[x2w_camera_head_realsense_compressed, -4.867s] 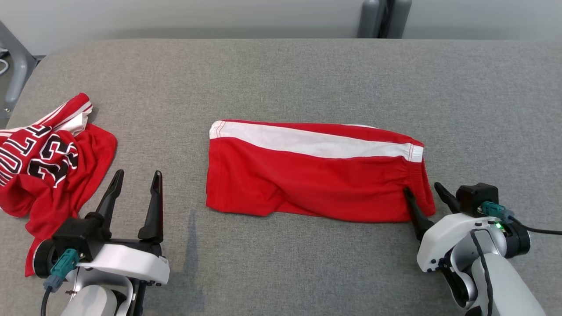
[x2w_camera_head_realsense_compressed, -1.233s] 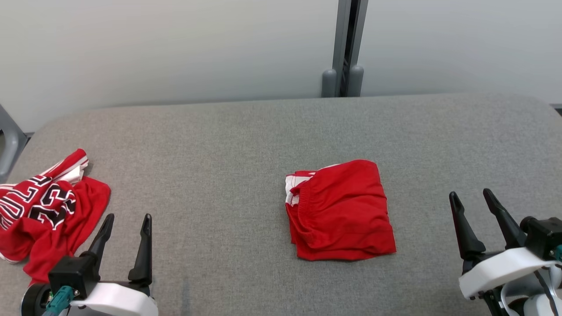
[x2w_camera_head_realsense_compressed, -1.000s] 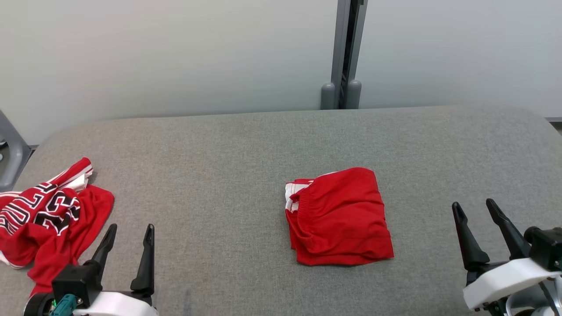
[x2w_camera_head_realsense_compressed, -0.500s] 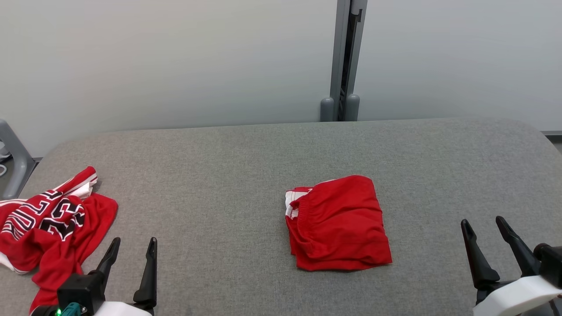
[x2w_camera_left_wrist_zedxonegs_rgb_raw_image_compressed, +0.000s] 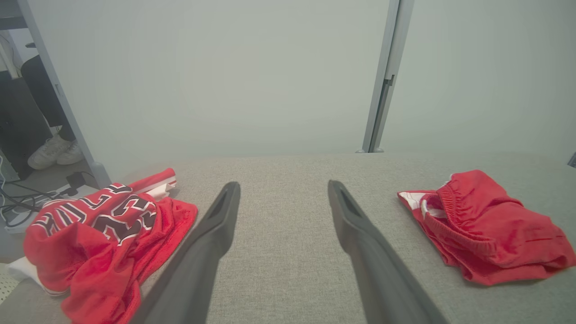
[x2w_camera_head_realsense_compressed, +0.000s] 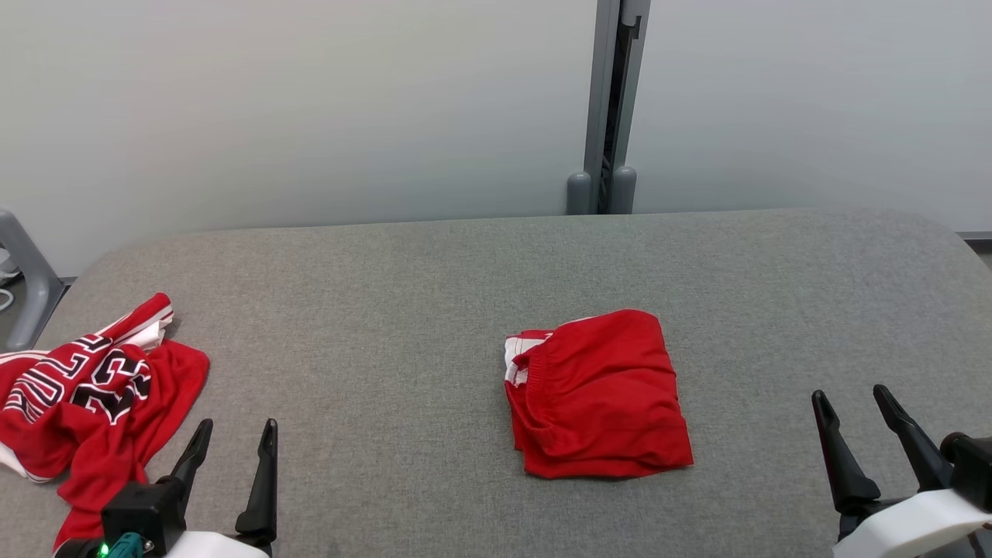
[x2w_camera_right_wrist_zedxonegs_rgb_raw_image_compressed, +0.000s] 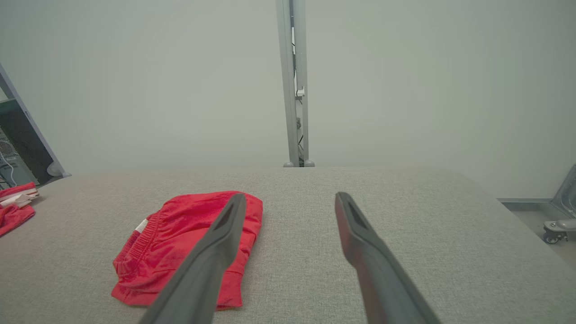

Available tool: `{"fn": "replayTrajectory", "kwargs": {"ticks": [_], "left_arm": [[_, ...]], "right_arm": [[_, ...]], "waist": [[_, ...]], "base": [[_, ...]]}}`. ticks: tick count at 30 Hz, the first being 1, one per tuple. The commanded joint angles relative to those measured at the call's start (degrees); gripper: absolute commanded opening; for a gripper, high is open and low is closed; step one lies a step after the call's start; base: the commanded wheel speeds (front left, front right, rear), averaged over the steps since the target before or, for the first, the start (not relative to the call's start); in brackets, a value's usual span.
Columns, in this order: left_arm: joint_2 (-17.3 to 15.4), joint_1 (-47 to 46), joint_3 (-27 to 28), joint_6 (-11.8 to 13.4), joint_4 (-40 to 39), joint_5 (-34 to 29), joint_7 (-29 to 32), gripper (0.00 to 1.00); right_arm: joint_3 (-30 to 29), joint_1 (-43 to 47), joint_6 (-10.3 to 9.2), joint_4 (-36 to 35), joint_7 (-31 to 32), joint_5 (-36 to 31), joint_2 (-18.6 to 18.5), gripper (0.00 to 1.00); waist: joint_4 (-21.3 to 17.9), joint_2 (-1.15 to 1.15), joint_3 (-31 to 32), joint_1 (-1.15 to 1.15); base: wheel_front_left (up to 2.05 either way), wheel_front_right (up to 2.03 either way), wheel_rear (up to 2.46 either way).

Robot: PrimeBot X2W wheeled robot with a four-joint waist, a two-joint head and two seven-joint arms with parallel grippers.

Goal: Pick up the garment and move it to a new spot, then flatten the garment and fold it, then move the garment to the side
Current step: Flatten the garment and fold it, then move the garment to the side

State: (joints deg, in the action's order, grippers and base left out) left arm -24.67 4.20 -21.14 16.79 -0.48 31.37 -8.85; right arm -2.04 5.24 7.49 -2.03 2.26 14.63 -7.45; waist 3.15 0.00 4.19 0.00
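Pale blank wall (x2w_camera_head_realsense_compressed: 310,108) behind, split by a grey upright post (x2w_camera_head_realsense_compressed: 608,101); in front, a grey fabric-covered table (x2w_camera_head_realsense_compressed: 403,294) with rounded corners. Folded into a compact square a little right of centre: red shorts (x2w_camera_head_realsense_compressed: 601,395), white stripe and gathered waistband peeking out at the left edge, clear of both grippers. Crumpled at the table's left end: a red jersey (x2w_camera_head_realsense_compressed: 85,387) with black-and-white lettering. Left gripper (x2w_camera_head_realsense_compressed: 237,423) low at the near left, just beside the jersey, fingers spread, holding nothing; right gripper (x2w_camera_head_realsense_compressed: 848,391) at the near right, well apart from the shorts, likewise spread and empty. From the left wrist, past the table's left end: a person's white sneakers (x2w_camera_left_wrist_zedxonegs_rgb_raw_image_compressed: 56,150), with cables (x2w_camera_left_wrist_zedxonegs_rgb_raw_image_compressed: 22,198) nearby. From the right wrist, off the table's right end: a caster wheel (x2w_camera_right_wrist_zedxonegs_rgb_raw_image_compressed: 550,234) low down
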Motion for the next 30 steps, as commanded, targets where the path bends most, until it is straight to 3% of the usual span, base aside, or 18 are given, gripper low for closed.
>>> {"fn": "replayTrajectory", "kwargs": {"ticks": [1, 19, 30], "left_arm": [[-0.43, -0.67, 0.03, 0.33, -0.19, 0.36, -0.07, 1.00], [-0.73, -1.42, -0.23, 0.44, -0.61, 0.48, -0.15, 1.00], [-0.02, -6.18, 0.60, -1.55, 0.31, 0.85, -2.45, 1.00]], "right_arm": [[-0.27, 0.44, 0.00, -0.34, 0.19, 0.06, 0.14, 1.00], [-0.90, 0.44, 0.00, 0.23, -0.18, -0.03, 1.10, 1.00], [-1.39, -4.13, 0.00, 5.11, -0.19, 0.42, 0.44, 1.00]], "waist": [[0.00, 0.00, -0.01, 0.00], [0.27, 0.00, -0.43, 0.00], [5.47, 0.00, -3.39, 0.00]], "base": [[0.00, 0.00, 0.00], [0.00, 0.00, 0.00], [0.00, 0.00, 0.00]]}}
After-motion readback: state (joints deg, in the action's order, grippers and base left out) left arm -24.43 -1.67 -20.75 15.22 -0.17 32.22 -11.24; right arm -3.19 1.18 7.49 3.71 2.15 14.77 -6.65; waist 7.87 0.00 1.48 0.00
